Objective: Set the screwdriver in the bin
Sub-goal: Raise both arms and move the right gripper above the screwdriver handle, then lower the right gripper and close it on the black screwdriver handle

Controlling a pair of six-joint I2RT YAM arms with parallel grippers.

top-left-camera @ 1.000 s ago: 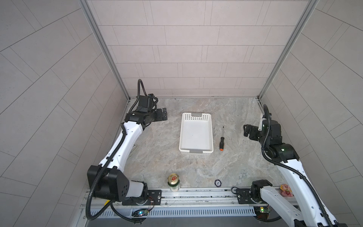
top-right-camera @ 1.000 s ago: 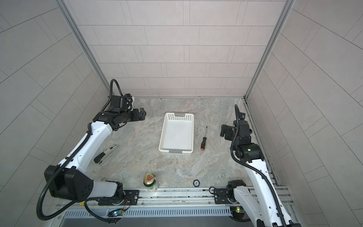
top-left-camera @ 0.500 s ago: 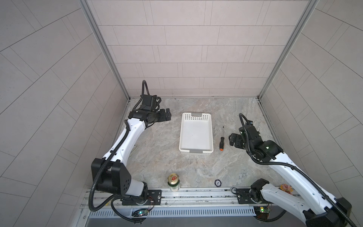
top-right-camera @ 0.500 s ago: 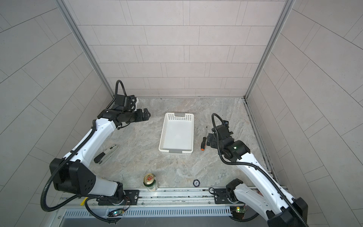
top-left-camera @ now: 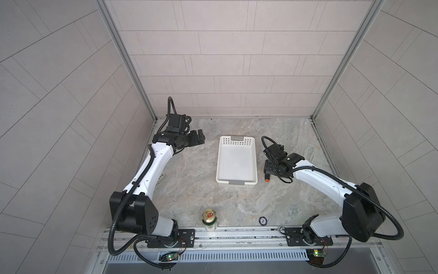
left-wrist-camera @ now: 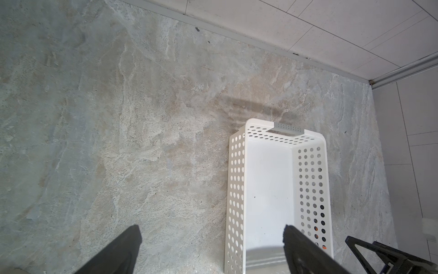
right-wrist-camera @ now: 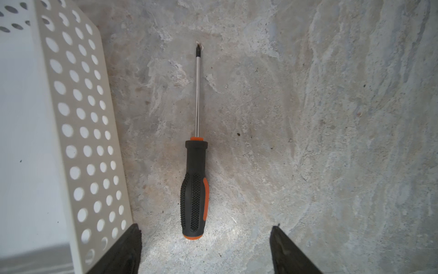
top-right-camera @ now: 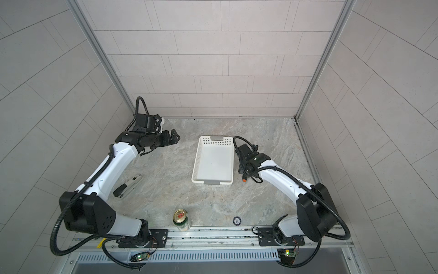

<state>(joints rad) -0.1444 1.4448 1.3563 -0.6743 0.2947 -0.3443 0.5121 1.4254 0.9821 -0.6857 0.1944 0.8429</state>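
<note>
Pick step was in hand, pre-grasp, nothing held yet.

Nearest the rail: a drink can (top-left-camera: 209,220) and a small round black disc (top-left-camera: 262,220) sat at the table (top-left-camera: 194,189) front edge, both well clear of the work. A stapler (top-right-camera: 128,187) lay beside my left arm, irrelevant.

Mid-table: the right gripper (right-wrist-camera: 205,249) hung over the screwdriver (right-wrist-camera: 195,187), which lay flat on the table just beside the bin (top-left-camera: 255,166), along its right long wall and outside it. In both top views only the orange end cap showed below the wrist. In the right wrist view the jaws stood apart, one each side of the handle's butt end, with a gap on both sides and no contact. The handle sat closer to the bin-side finger than to the outer one.

The bin was empty, floor bare. The left gripper (left-wrist-camera: 213,251) sat off to the far left, jaws wide apart and holding nothing, pointed toward the bin.

Next move, as I judged it: come down the rest of the way, shift slightly toward the bin to centre the handle, then close on the rubber grip section. Main risk was the bin-side finger catching the perforated wall, since clearance looked thin. After that: lift, carry left over the rim, release.
</note>
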